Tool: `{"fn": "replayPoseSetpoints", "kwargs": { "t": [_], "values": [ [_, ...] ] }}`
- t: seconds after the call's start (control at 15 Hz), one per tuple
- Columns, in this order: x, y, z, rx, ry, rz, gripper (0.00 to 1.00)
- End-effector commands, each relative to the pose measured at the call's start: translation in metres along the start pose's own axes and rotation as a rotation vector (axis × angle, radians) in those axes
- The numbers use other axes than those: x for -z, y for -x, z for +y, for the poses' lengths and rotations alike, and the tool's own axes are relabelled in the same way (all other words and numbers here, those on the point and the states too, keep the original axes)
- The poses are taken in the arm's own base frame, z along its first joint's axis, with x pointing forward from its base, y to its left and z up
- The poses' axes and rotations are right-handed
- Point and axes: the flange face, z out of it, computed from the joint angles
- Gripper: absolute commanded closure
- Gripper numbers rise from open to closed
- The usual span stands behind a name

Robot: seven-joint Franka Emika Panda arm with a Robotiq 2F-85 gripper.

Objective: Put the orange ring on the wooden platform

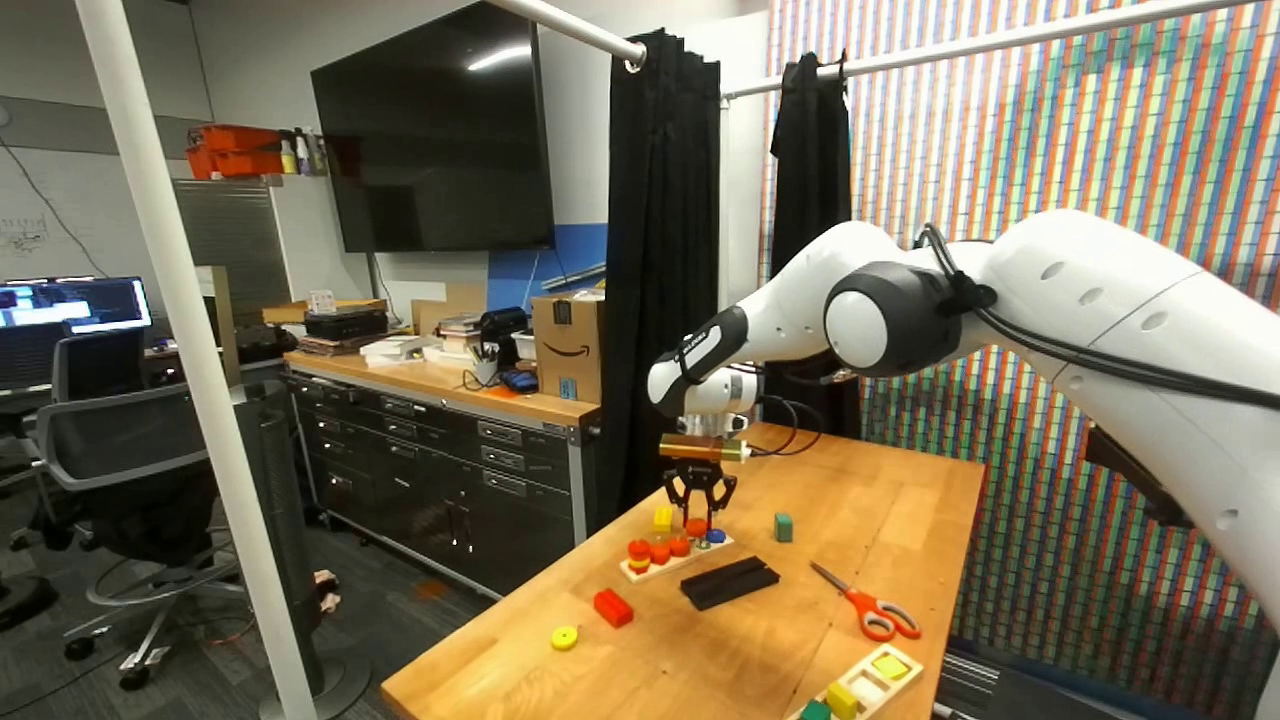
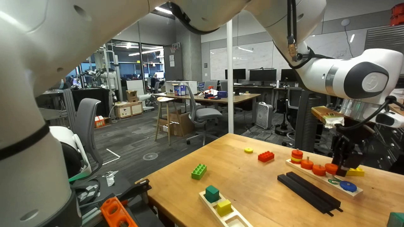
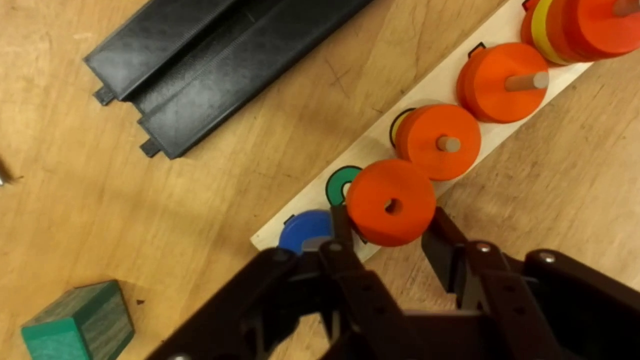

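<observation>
gripper (image 3: 391, 218) pinches orange ring (image 3: 385, 197) by its sides above wooden platform (image 3: 431, 90), probably to leave its middle free for threading.

ring (image 3: 374, 197): orange | platform (image 3: 372, 145): pale wood, green print (image 3: 336, 184), perhaps yellow too | claw (image 3: 391, 222): black

The butcher-block tabletop (image 1: 880, 495) carries the wooden platform (image 3: 377, 142), black rectangle (image 1: 730, 583), scissors (image 1: 865, 604) and red brick (image 1: 613, 607)

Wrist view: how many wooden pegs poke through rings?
3: a peg in the upper-right stack, a second peg in the neighbouring ring, a third peg in the next ring. The gripper may hide more.
</observation>
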Motion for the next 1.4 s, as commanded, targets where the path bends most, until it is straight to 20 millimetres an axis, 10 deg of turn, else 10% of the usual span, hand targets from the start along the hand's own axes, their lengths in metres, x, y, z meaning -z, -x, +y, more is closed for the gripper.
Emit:
{"fn": "replayPoseSetpoints", "kwargs": {
  "t": [0.0, 1.33],
  "values": [
    [0.002, -0.012, -0.007, 0.011, -0.025, -0.027, 0.77],
    [-0.009, -0.013, 0.006, 0.030, -0.039, -0.153, 0.77]
  ]
}}
